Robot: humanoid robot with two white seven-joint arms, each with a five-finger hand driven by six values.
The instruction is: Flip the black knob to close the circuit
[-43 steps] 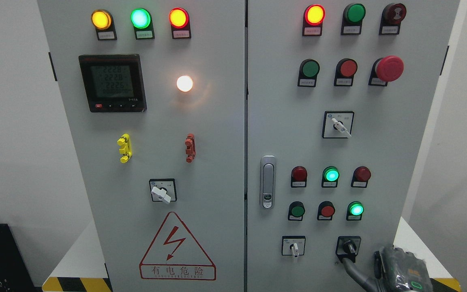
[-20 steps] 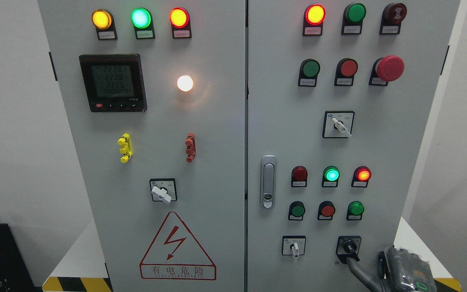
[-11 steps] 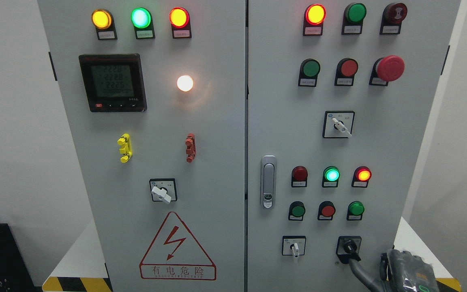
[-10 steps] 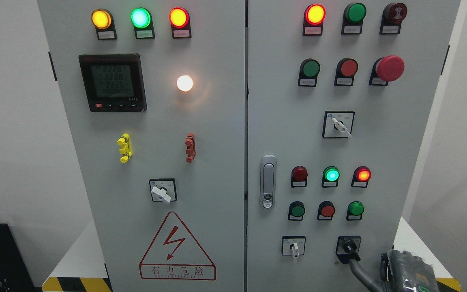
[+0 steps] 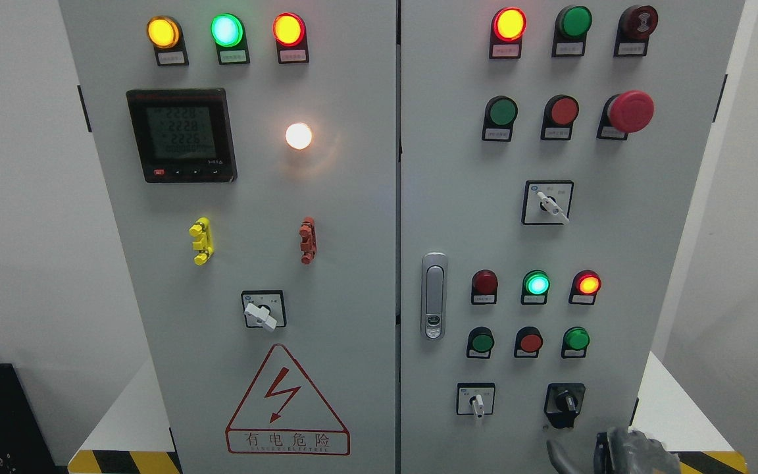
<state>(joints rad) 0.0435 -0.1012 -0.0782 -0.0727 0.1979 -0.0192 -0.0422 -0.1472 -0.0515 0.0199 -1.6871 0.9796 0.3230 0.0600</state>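
White walls frame a tall grey control cabinet (image 5: pixel 326 197) with two doors, and low at the bottom edge the right hand (image 5: pixel 622 454) peeks into view, coming in from the lower right. Only its top shows: a dark, wrapped back of the hand and one grey finger (image 5: pixel 560 455) curving up at its left, so whether the fingers are spread or curled cannot be told from what shows. It holds nothing visible and touches nothing on the panel. Just above that grey finger, clear of it, sits the black knob (image 5: pixel 565 401) on its black plate, its handle pointing down and slightly right. Left of the knob, further from the finger, is a small white-handled switch (image 5: pixel 477 401) in a square frame. Straight up from the fingers runs a row of three buttons, green (image 5: pixel 482 342), red (image 5: pixel 530 342) and green (image 5: pixel 576 339), and above them three lamps: a dark red one (image 5: pixel 485 282), a lit green one (image 5: pixel 537 284) and a glowing red one (image 5: pixel 588 284). Up and to the left of the hand is the silver door latch (image 5: pixel 433 296). Far above, a red mushroom button (image 5: pixel 630 111) juts out near the top. Well away to the left of the fingers, on the other door, a red lightning warning triangle (image 5: pixel 285 401) sits under a white selector switch (image 5: pixel 262 316), with a digital meter (image 5: pixel 181 135) and a bright white lamp (image 5: pixel 299 135) higher up.
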